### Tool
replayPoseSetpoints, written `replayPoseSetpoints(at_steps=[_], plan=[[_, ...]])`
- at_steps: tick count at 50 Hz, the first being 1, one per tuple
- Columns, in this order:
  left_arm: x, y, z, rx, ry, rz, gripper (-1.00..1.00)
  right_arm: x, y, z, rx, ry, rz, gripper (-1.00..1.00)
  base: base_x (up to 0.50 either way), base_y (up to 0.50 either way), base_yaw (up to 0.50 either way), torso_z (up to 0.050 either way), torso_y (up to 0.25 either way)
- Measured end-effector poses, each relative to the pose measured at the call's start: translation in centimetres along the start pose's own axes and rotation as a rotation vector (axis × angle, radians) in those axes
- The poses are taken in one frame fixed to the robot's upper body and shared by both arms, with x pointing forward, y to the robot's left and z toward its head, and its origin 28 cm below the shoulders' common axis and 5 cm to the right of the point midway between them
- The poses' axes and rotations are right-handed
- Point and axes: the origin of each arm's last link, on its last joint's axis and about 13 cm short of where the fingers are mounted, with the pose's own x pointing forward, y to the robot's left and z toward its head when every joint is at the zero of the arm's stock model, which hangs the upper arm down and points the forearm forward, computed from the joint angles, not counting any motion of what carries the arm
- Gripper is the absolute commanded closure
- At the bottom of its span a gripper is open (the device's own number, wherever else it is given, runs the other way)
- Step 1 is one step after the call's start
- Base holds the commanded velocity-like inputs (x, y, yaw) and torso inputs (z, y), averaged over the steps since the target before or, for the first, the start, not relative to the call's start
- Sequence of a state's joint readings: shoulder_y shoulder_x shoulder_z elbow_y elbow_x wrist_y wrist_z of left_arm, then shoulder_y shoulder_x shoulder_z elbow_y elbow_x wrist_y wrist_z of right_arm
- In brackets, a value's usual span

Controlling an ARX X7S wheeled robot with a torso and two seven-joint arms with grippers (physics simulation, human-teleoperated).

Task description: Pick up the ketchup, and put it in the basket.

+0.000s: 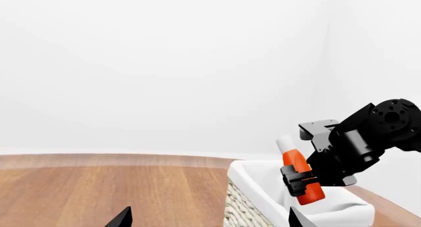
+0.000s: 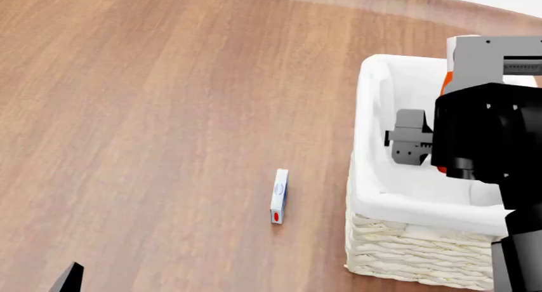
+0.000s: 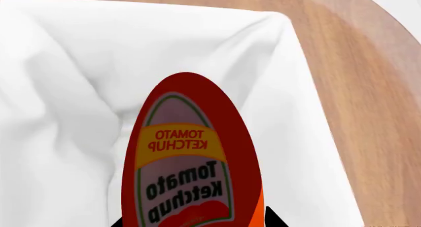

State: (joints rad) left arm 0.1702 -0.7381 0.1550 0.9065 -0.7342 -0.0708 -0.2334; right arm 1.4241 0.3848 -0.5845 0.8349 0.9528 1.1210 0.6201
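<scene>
The ketchup [image 3: 191,158], an orange-red bottle with a white cap and a "Tomato Ketchup" label, hangs tilted over the inside of the basket [image 2: 369,108]. My right gripper [image 3: 194,222] is shut on the bottle's body, a black finger showing on each side. The left wrist view shows the ketchup [image 1: 301,175] cap up, with the right gripper [image 1: 297,180] clamped round its middle just above the basket [image 1: 253,195]. In the head view only an orange sliver of the ketchup [image 2: 445,82] shows behind the right arm. My left gripper [image 1: 210,219] is open and holds nothing, at the near left edge of the table, far from the basket.
A small white box [image 2: 280,203] with a red dot lies on the wooden table [image 2: 169,114], left of the basket. The right arm's black body [image 2: 487,133] covers the basket's right half. One left fingertip [image 2: 68,280] shows at the near edge.
</scene>
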Motion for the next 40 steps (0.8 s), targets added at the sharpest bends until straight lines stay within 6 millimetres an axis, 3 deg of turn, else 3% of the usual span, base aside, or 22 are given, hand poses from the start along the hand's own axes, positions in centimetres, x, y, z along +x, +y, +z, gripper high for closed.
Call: replayPoseSetpoints(at_steps=[40], plan=[[0.1,0.2,-0.2,-0.011,0.006,0.004,-1.0,2.8,0.6,-1.4,-0.016,0.037,0.004,1.0,0.0,0.0,0.0,0.0,0.0]])
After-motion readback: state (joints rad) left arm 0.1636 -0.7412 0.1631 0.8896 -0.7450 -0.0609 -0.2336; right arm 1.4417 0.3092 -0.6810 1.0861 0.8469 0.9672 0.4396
